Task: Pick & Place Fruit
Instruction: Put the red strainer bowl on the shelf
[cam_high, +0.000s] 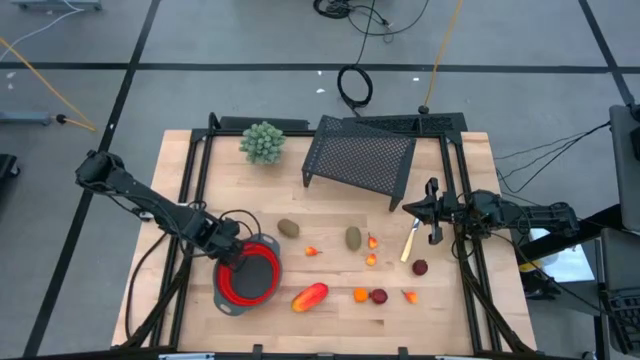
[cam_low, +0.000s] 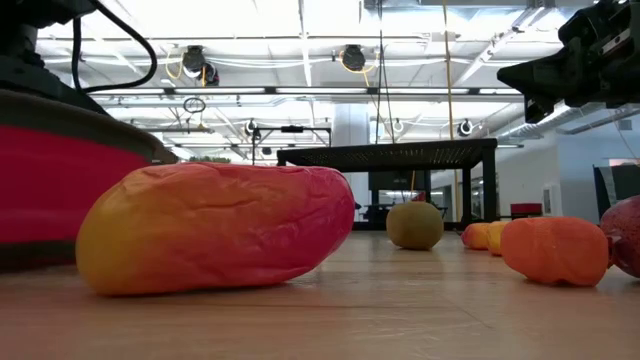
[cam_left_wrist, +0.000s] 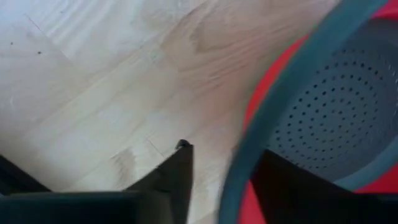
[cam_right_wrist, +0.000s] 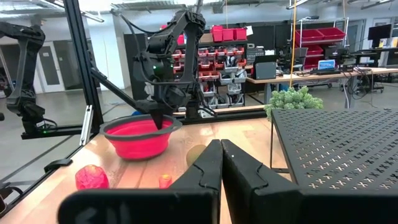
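Note:
A red collapsible bowl with a grey rim (cam_high: 252, 275) sits at the table's near left. My left gripper (cam_high: 232, 252) points down over its far-left rim, open, one finger (cam_left_wrist: 180, 174) outside the bowl and the other (cam_left_wrist: 283, 186) inside. The fruit lie on the wood to the right. They are two olive ovals (cam_high: 289, 228) (cam_high: 353, 237), a long red-orange piece (cam_high: 310, 296) and several small orange and red bits (cam_high: 371, 260). My right gripper (cam_high: 432, 215) waits shut at the table's right side, pointing level toward the left. My left gripper stands astride the bowl's grey rim (cam_left_wrist: 239, 168), coming from above with its fingers pointing down. The outer finger stands apart from the rim. Whether the inner finger touches the rim, I cannot tell. The bowl rests on the table.
A black mesh rack (cam_high: 360, 155) stands at the far middle, with a green bushy plant ball (cam_high: 263, 142) to its left. A pale yellow stick (cam_high: 409, 243) lies near my right gripper. Bare wood shows between the bowl and the fruit.

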